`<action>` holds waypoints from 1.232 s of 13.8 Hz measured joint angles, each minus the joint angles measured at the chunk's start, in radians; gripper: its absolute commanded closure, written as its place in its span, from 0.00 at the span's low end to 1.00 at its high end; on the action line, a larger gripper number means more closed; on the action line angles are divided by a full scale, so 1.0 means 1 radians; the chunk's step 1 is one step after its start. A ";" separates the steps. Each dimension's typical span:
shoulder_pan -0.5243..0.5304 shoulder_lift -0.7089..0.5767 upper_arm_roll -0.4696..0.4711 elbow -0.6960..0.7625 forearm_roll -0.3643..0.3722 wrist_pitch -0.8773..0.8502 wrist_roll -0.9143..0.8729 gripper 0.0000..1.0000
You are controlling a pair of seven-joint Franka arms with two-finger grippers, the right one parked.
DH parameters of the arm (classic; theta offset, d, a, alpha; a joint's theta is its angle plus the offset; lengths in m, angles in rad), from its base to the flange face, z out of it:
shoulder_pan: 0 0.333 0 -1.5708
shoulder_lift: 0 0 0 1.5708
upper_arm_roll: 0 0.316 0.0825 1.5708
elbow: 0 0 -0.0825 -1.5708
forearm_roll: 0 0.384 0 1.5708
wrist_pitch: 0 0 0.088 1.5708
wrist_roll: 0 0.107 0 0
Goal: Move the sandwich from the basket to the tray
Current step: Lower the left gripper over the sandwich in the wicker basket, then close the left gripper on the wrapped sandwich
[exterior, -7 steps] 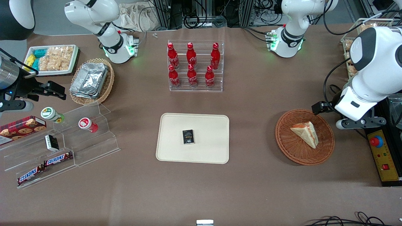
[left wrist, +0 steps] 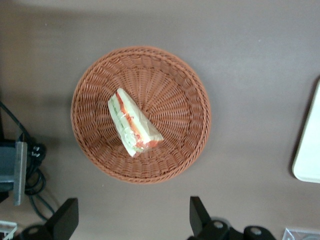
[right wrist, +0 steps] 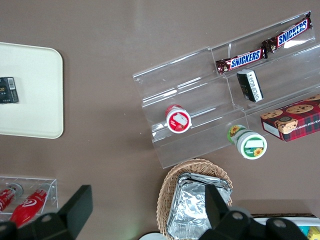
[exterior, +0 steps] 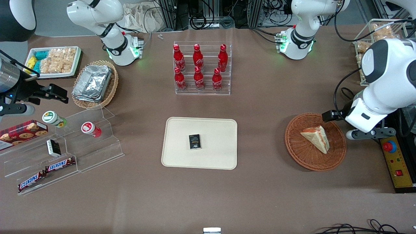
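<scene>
- The left arm's black two-finger gripper (left wrist: 132, 220) hangs above the table with its jaws wide apart and nothing between them; in the front view it (exterior: 338, 125) sits at the right of the frame, just beside the basket's rim.
- The triangular wedge sandwich of pale white bread with red and green filling (left wrist: 133, 123) lies in the middle of the round, shallow, reddish-brown woven wicker basket (left wrist: 95, 85), well clear of the fingertips (left wrist: 66, 217).
- In the front view the sandwich (exterior: 316, 138) rests in the basket (exterior: 300, 152) at the right of the frame.
- The large flat cream-beige rectangular plastic tray (exterior: 214, 133) lies at the centre of the frame on the brown table (exterior: 260, 195), well apart from the basket.
- A small black box (exterior: 194, 142) lies near the tray's middle.
</scene>
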 measured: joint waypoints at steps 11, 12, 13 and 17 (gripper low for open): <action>0.002 0.117 0.067 -0.310 0.004 0.517 -0.552 0.00; 0.001 0.132 0.067 -0.310 0.004 0.529 -0.571 0.00; 0.001 0.145 0.067 -0.310 0.004 0.532 -0.582 0.00; 0.002 0.179 0.069 -0.310 0.004 0.535 -0.593 0.00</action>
